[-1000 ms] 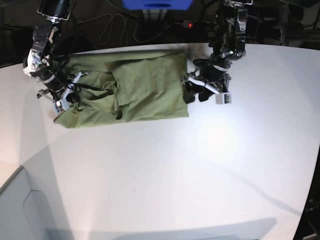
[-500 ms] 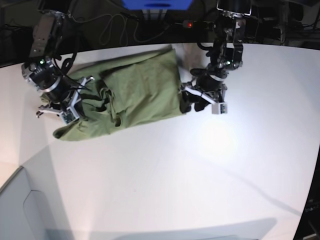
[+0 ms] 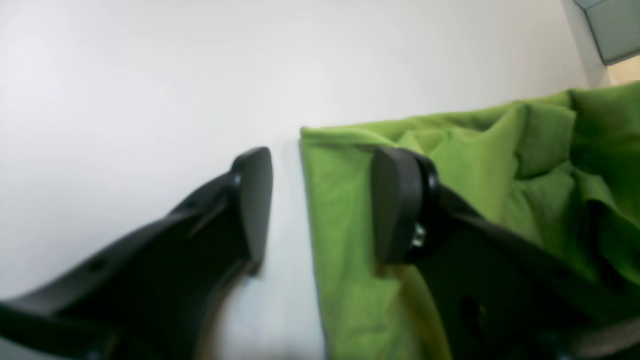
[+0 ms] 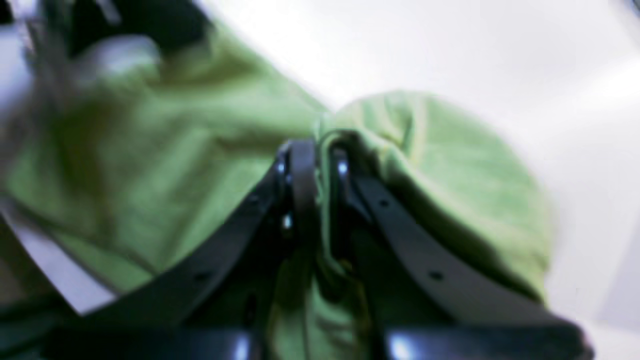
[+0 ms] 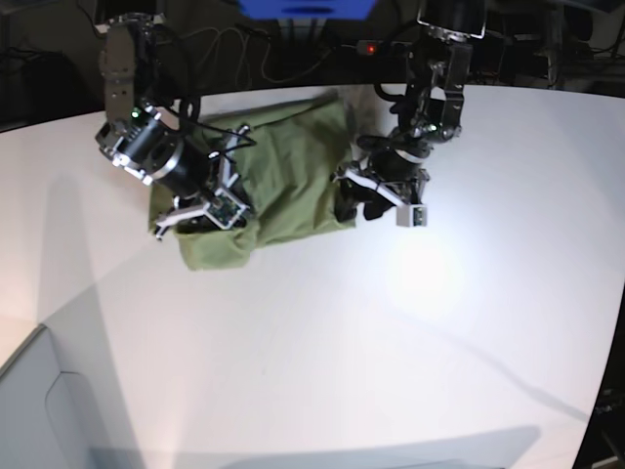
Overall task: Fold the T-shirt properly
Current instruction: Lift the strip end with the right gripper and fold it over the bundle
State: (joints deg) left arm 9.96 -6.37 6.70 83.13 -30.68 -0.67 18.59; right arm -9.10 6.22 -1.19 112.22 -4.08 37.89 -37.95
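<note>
The olive-green T-shirt (image 5: 288, 171) lies bunched on the white table (image 5: 391, 342) at the back. My right gripper (image 5: 217, 207), on the left of the base view, is shut on a fold of the cloth. In the right wrist view its fingers (image 4: 300, 175) pinch a ridge of the T-shirt (image 4: 440, 165). My left gripper (image 5: 350, 203) sits at the shirt's right edge and stands open. In the left wrist view the left gripper (image 3: 322, 205) straddles the hem of the T-shirt (image 3: 500, 175), one finger over the table and one over the cloth.
Cables and dark equipment (image 5: 244, 49) with a small red light (image 5: 369, 47) run along the table's far edge. A blue object (image 5: 308, 8) sits at the top middle. A grey box corner (image 5: 39, 410) shows at the lower left.
My right gripper has carried the shirt's left side rightward over the rest, so the cloth is narrower and more bunched. The left gripper has shifted slightly left, staying open at the right edge.
</note>
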